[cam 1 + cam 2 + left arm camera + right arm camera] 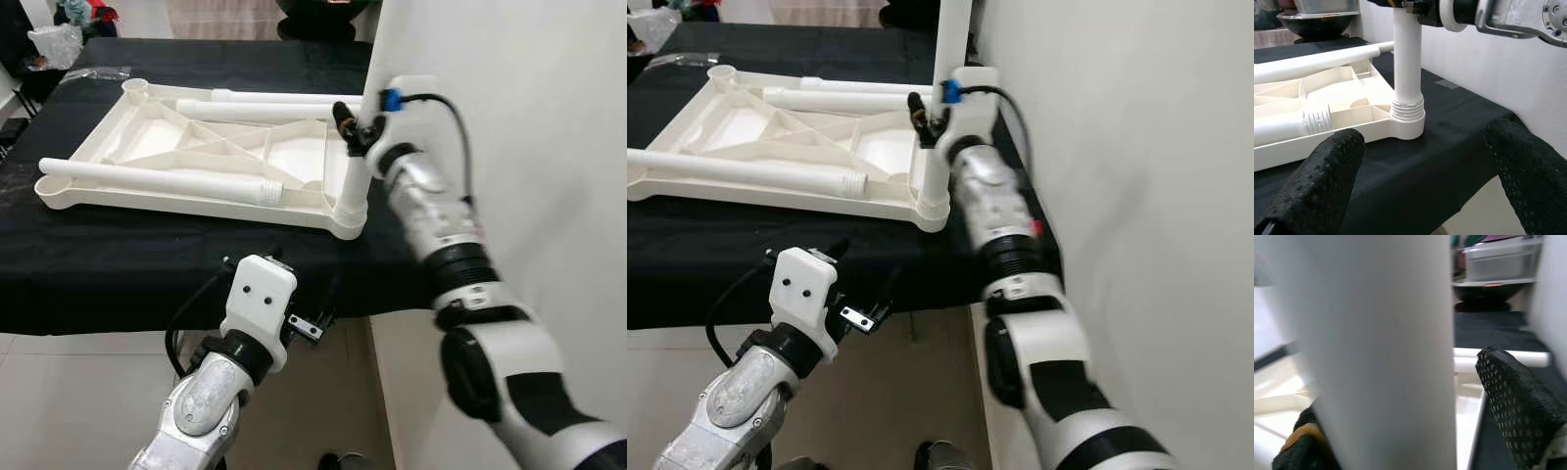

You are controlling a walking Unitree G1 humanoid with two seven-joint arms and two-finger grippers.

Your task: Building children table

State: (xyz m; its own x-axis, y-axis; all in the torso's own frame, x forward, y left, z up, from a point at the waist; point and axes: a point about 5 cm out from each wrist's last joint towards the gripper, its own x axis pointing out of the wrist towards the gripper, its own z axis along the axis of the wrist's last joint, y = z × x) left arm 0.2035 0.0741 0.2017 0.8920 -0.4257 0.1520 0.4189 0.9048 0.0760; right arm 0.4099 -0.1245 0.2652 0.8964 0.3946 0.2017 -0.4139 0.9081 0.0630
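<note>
Black-clothed bench [118, 264]: my right gripper [355, 132] holds upright leg [1407, 63]; smooth, stiff plastic, grasp mid-shaft. Left gripper [1420, 181] gapes wide.

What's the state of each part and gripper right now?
Tabletop: upside down on the black cloth.
Upright leg: standing in the near right corner socket.
Loose legs: three lying across the tabletop.
Right gripper: around the upright leg.
Left gripper: open, holding nothing.

Tabletop [235, 147] on cloth [118, 264] — upright leg [355, 181] at near-right corner (loose legs [157, 179] across it)
</note>
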